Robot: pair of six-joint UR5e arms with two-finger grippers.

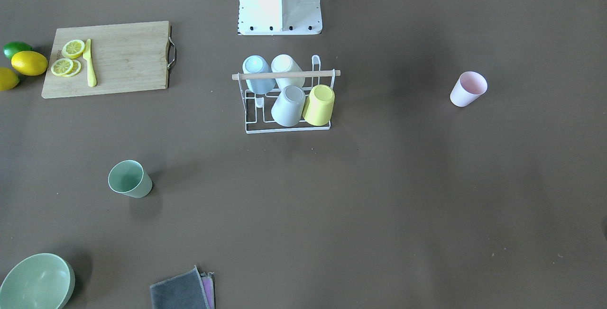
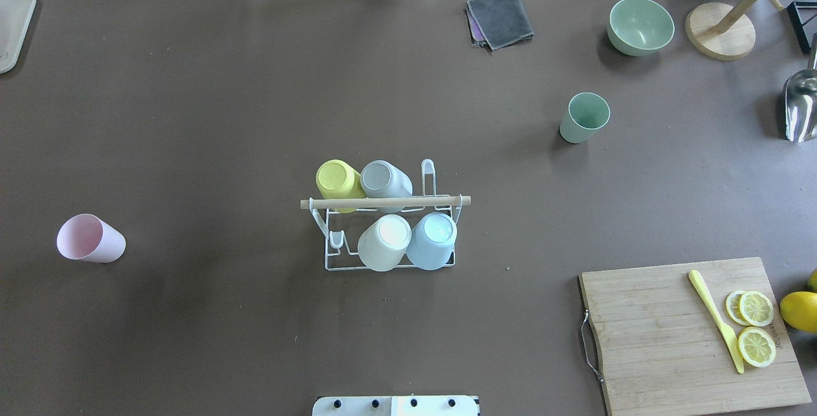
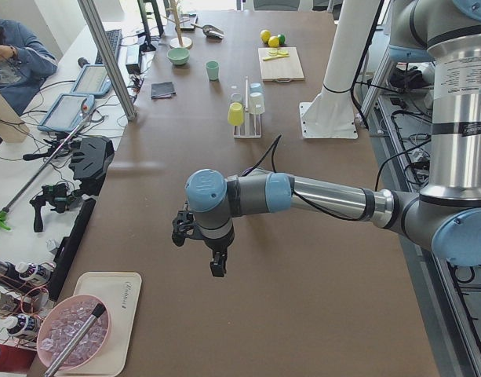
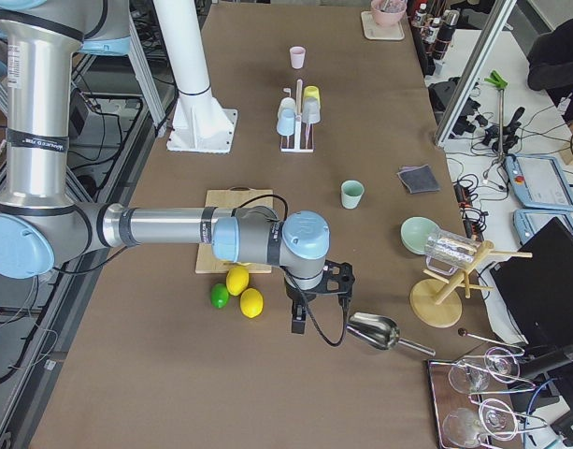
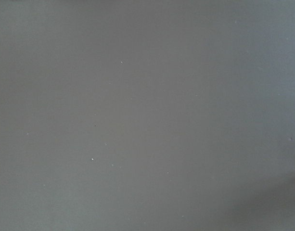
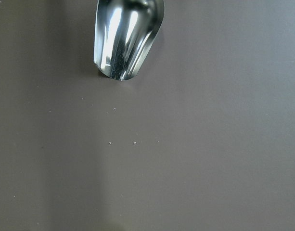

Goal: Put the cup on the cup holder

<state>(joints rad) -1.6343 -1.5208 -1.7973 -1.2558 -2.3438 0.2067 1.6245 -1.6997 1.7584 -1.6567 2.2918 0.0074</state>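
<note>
The cup holder (image 2: 385, 201), a white wire rack with a wooden dowel, stands mid-table and holds several upturned cups; it also shows in the front view (image 1: 286, 75). A pink cup (image 2: 89, 239) stands upright on the table's left side. A green cup (image 2: 584, 117) stands upright at the far right. My left gripper (image 3: 216, 267) hovers over bare table far left of the pink cup, and shows only in the left side view. My right gripper (image 4: 298, 323) hovers near a metal scoop, and shows only in the right side view. I cannot tell whether either is open or shut.
A wooden cutting board (image 2: 696, 333) with lemon slices and a yellow knife (image 2: 715, 320) lies near right. Lemons (image 2: 801, 311), a green bowl (image 2: 640, 25), a grey cloth (image 2: 500, 19), the metal scoop (image 6: 128, 36) and a wooden stand (image 2: 721, 30) sit around the right side.
</note>
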